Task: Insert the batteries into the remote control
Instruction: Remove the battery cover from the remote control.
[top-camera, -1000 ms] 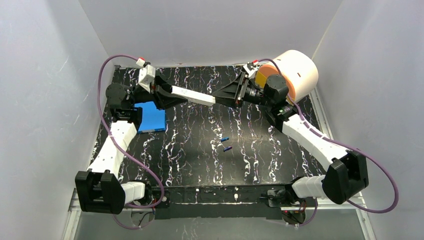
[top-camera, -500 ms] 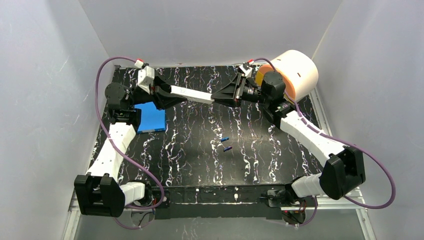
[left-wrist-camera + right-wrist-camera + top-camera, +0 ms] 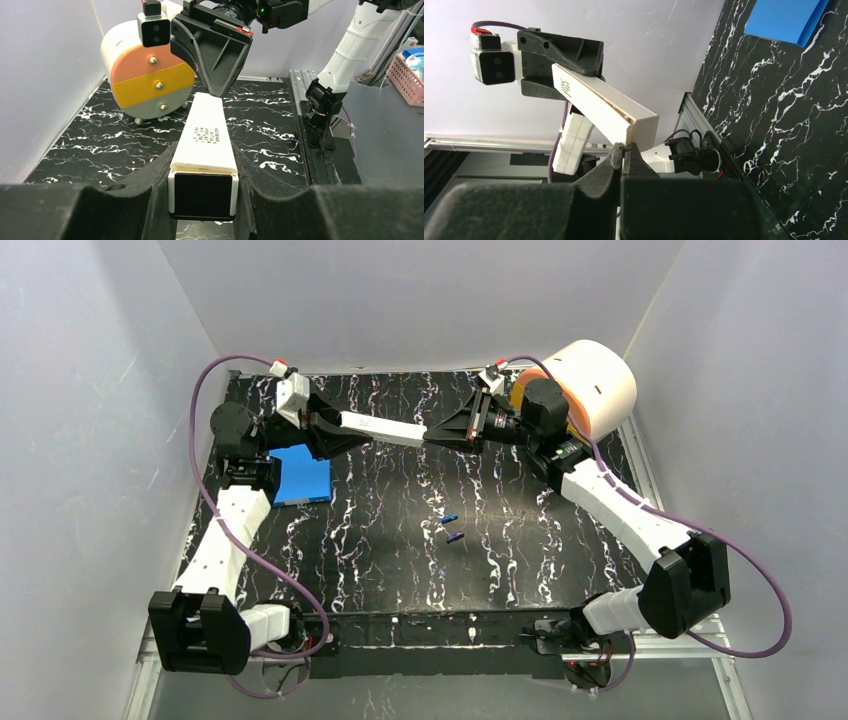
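Observation:
The remote control is a slim white bar held level above the back of the table. My left gripper is shut on its left end, and in the left wrist view the remote control sits clamped between both pads, its dark end face toward the camera. My right gripper is shut, its jaws pressed together. In the right wrist view the right gripper touches the lower edge of the remote control's free end. I cannot tell whether it pinches anything. Two small blue batteries lie on the table's middle, apart from both grippers.
A large cream-and-orange drum stands at the back right, just behind the right wrist. A flat blue pad lies at the left beside the left arm. Grey walls enclose the black marbled table on three sides.
The right gripper's jaws went from open to shut at the remote control's free end. Both arms and the remote control shifted slightly left.

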Controlling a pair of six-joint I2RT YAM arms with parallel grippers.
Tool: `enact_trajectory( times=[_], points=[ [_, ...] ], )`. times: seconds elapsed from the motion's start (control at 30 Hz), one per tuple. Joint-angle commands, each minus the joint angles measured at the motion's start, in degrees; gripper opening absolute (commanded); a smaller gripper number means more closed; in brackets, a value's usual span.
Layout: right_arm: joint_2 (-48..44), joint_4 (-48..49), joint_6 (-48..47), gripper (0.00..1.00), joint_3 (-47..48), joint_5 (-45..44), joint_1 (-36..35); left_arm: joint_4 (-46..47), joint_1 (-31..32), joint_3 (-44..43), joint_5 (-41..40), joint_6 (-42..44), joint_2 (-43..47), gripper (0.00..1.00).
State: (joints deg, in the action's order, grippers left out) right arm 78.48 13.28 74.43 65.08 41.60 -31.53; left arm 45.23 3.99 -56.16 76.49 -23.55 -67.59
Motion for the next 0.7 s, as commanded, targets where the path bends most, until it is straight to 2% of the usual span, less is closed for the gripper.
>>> enact_trajectory(
  times=[0.0,0.17,0.27,0.43,0.67],
  points=[
    [-2.5,1.3,-1.9,0.01,1.4,-2.0,-0.7,-5.0,-0.1,0.1,0.7,4.8,2.8,0.00],
    [-4.0,3.6,-1.7,0.01,0.6,-4.1,-0.3,-8.0,-0.7,1.0,0.8,6.7,3.3,0.00],
    [-6.3,4.9,-2.2,0.01,-1.5,-6.2,0.3,-12.9,-1.9,2.8,-1.2,10.4,3.6,0.00],
    [-12.8,3.1,-4.9,0.01,-9.1,-12.0,3.8,-24.3,-3.0,8.2,-7.7,20.7,6.1,0.00],
    [-17.6,-4.4,-8.7,0.01,-15.8,-22.0,8.2,-30.8,-3.0,11.6,-9.5,25.8,7.0,0.00]
  ],
)
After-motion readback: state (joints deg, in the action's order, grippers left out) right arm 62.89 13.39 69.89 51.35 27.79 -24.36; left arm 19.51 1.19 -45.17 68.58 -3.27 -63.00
